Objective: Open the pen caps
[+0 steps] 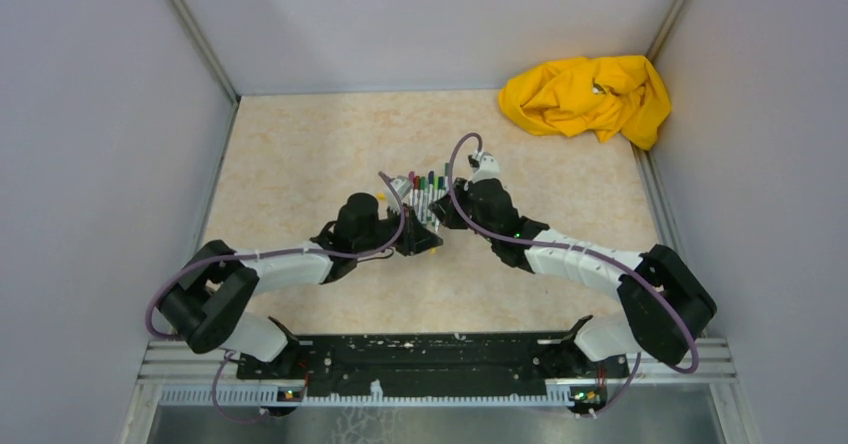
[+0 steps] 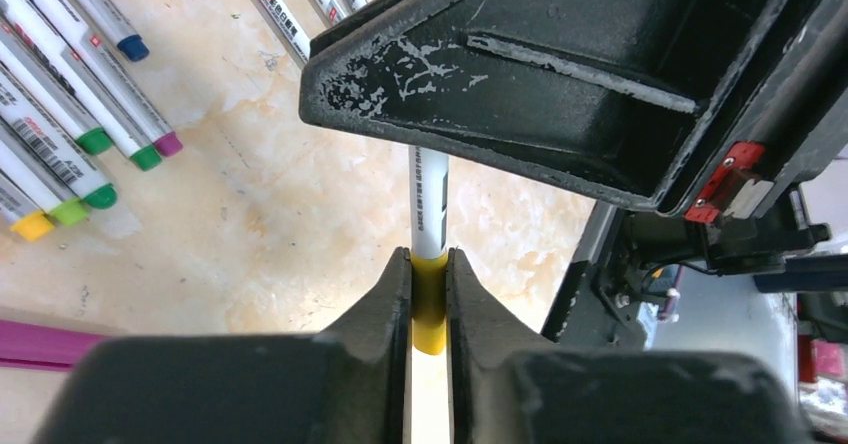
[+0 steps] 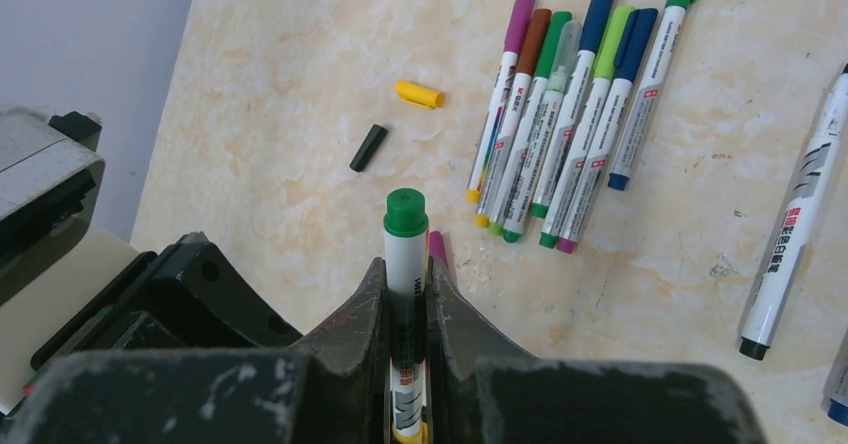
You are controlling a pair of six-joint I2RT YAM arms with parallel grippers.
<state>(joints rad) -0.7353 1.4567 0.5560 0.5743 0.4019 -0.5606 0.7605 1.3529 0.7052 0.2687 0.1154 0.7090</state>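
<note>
Left end effector tight on yellow end of pen — right end effector on its half-hidden barrel

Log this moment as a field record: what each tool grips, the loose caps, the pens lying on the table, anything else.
left tool: shut on the yellow end of one pen
right tool: shut on the same pen's white barrel, green end sticking out past the fingers
loose caps: yellow cap and black cap, apart on the table
pen row: pens lying side by side
other: yellow cloth, far right corner
</note>
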